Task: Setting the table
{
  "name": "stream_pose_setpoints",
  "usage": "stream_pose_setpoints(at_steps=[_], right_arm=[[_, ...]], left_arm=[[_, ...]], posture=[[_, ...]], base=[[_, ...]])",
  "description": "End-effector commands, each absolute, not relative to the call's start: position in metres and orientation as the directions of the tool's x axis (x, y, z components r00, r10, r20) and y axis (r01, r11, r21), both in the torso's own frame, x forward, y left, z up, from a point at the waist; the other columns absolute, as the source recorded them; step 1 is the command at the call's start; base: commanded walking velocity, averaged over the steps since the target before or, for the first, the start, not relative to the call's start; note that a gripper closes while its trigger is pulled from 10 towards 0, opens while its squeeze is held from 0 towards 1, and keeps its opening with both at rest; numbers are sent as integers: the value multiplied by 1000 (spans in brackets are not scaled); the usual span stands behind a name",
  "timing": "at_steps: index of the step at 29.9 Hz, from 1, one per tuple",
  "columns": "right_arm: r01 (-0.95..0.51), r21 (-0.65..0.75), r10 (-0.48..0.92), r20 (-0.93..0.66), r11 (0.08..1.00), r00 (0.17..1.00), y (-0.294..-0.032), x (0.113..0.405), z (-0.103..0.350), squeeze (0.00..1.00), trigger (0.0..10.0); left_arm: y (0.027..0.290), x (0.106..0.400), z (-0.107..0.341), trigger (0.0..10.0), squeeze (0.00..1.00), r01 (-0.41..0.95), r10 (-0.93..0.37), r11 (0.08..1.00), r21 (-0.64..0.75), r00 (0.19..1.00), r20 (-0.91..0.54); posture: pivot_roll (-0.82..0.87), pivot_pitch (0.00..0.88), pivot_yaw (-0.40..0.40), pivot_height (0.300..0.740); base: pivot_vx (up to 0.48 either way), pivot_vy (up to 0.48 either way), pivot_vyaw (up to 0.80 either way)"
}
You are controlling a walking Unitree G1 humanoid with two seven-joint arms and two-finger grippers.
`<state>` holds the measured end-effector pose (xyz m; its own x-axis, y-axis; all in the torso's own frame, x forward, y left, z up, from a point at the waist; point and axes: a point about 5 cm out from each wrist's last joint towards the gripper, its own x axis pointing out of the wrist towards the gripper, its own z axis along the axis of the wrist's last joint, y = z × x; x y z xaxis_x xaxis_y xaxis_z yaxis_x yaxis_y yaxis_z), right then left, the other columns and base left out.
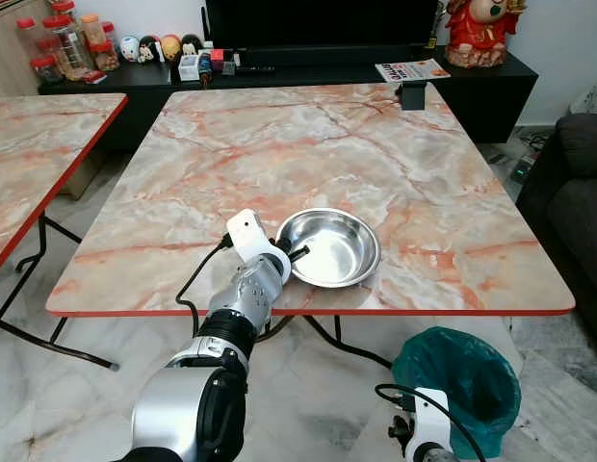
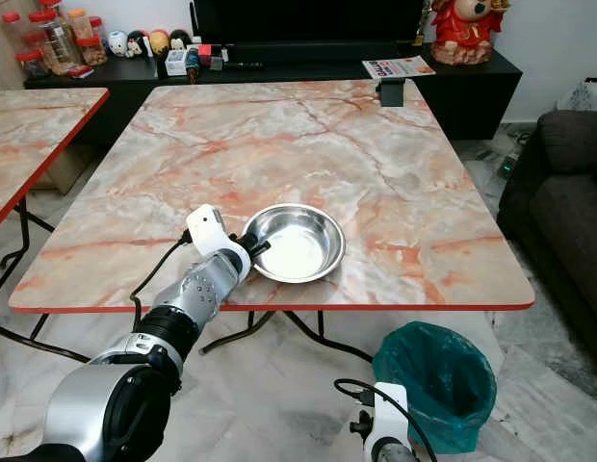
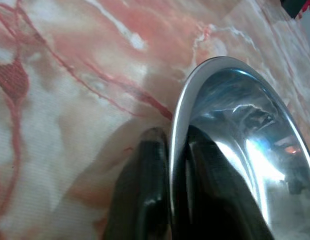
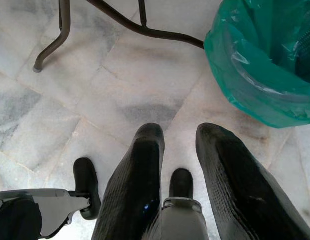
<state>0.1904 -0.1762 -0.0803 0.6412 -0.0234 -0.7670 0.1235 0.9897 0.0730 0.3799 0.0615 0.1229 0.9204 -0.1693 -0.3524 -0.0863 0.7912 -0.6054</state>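
A shiny steel bowl (image 1: pixel 329 247) sits on the pink marble table (image 1: pixel 308 164) near its front edge. My left gripper (image 1: pixel 295 256) is shut on the bowl's near-left rim. In the left wrist view one black finger (image 3: pixel 145 195) lies outside the rim (image 3: pixel 177 125) and the other inside the bowl. My right gripper (image 4: pixel 179 150) hangs low beside my body over the floor, its fingers a little apart and holding nothing.
A green-lined bin (image 1: pixel 459 383) stands on the floor at the right below the table edge. A second marble table (image 1: pixel 38 144) is at the left. A dark sofa (image 1: pixel 573 212) is at the right. A black cabinet (image 1: pixel 308 72) with jars and figurines runs along the back.
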Motion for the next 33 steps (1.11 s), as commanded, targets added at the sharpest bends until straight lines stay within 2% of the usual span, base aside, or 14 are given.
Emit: stream_pose_setpoints(at_steps=[1,10,17,18,19,23,26,27,29,31,33], right_arm=[[130,75,-25,-771,989,636,-176,188,-81,0,10000],[125,76,-21,-770,989,637,-175,189,-81,0,10000],[121,78,-18,-769,990,639,-174,191,-80,0,10000],[122,78,-18,-769,989,639,-174,190,-81,0,10000],[122,78,-18,-769,989,639,-174,190,-81,0,10000],[123,80,-17,-769,989,639,-174,191,-80,0,10000],[124,81,-17,-768,989,640,-173,191,-80,0,10000],[124,82,-16,-768,989,641,-173,191,-80,0,10000],[120,83,-13,-768,989,640,-173,191,-80,0,10000],[115,83,-10,-768,990,641,-173,191,-80,0,10000],[114,92,-3,-763,989,646,-172,192,-80,0,10000]], left_arm=[[43,383,139,10000,1000,-30,-205,801,-598,925,-321],[46,385,142,10000,1000,-31,-194,807,-590,929,-315],[55,388,147,10000,1000,-45,-122,864,-502,948,-296],[59,389,153,10000,357,-27,-106,881,-473,962,-253],[61,390,157,10000,0,-17,-96,890,-455,970,-224],[81,387,158,10000,0,-36,-26,929,-369,986,-162],[90,383,155,10000,0,-49,-7,918,-395,990,-138],[100,378,154,10000,0,-47,8,889,-455,996,-87],[111,371,151,10000,0,-18,20,873,-487,1000,-1],[122,365,143,10000,0,-42,52,900,-435,999,12],[151,350,120,10000,0,-128,138,952,-279,990,16]], posture=[[9,29,46,740],[14,20,45,740],[14,20,45,740],[17,6,45,740],[16,4,46,740],[14,0,47,740],[13,0,49,740],[19,0,48,740],[25,0,46,740],[25,0,46,740],[26,0,44,740]], base=[[0,0,0],[0,0,0],[0,0,0],[0,0,0],[0,0,0],[0,0,0],[0,0,0],[0,0,0],[0,0,0],[0,0,0],[0,0,0]])
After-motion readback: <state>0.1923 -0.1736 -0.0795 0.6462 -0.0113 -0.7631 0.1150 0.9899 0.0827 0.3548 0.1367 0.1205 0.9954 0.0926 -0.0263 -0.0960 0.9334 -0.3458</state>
